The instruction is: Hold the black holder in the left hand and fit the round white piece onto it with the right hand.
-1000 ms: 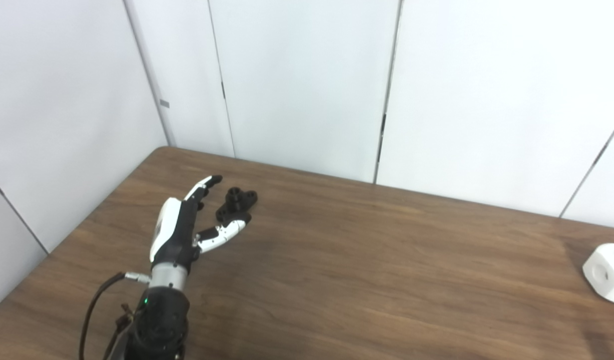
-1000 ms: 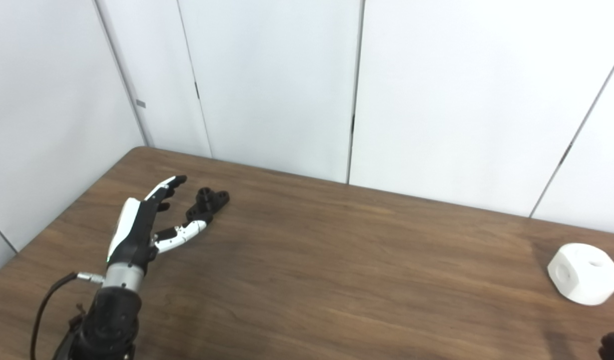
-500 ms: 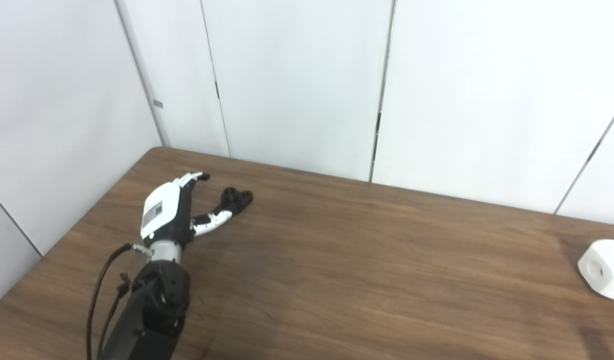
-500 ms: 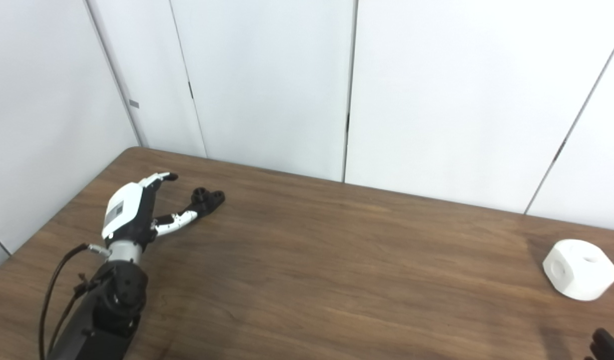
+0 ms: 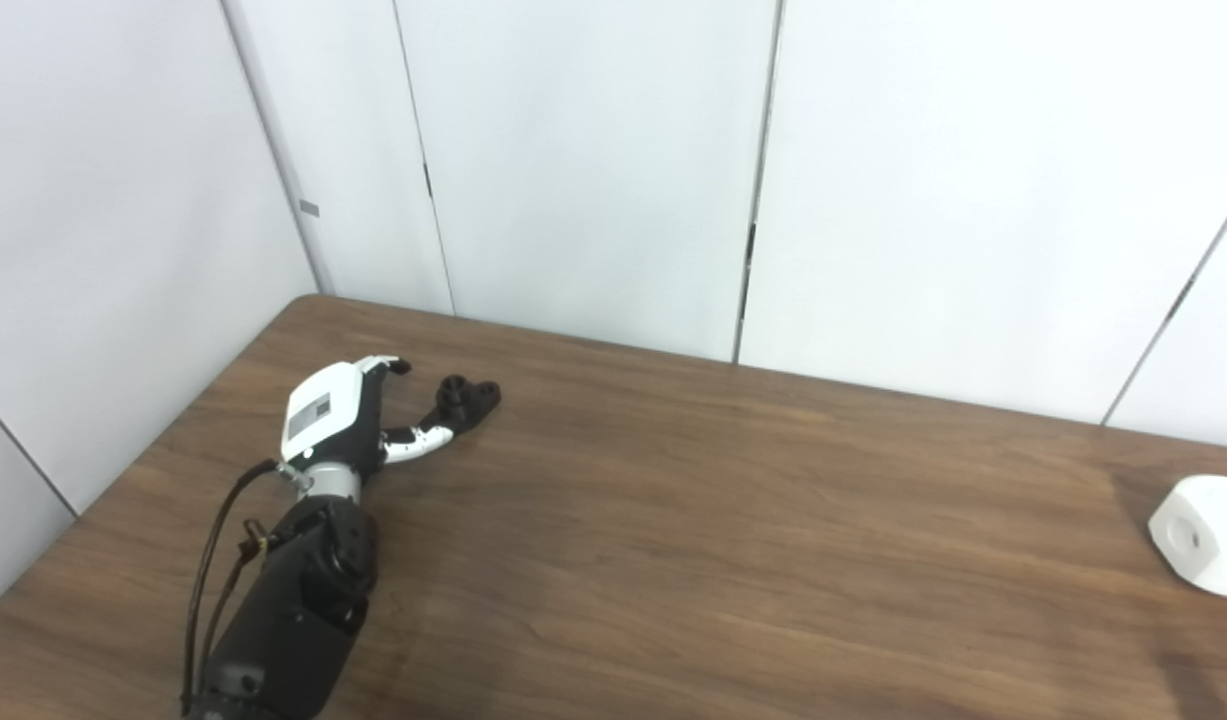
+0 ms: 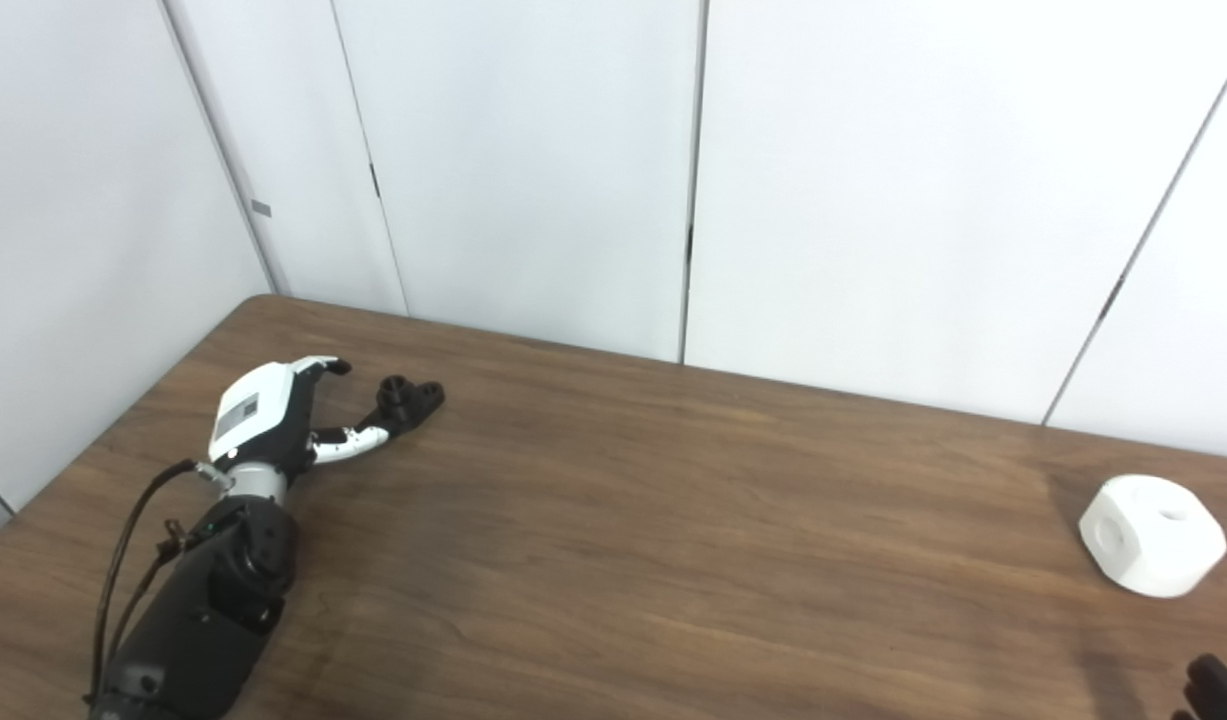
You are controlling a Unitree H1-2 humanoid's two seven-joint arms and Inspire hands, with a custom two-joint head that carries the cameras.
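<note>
Black holder (image 5: pixel 460 402) lies just beyond the left hand (image 5: pixel 341 420), whose fingers are spread and empty: reaching step; closing comes next. Round white piece (image 6: pixel 1153 535) sits far right, beyond the barely visible right hand (image 6: pixel 1213 690), state unclear.

Pretty even, bright overhead-ish lighting, nothing harsh. The white walls (image 5: pixel 593 170) look a bit washed out with a cool tint. The table (image 5: pixel 733 520) has a soft sheen and only faint, diffuse shadows. Overall a little soft and low-detail, slightly mushy toward the edges, no real glare.
</note>
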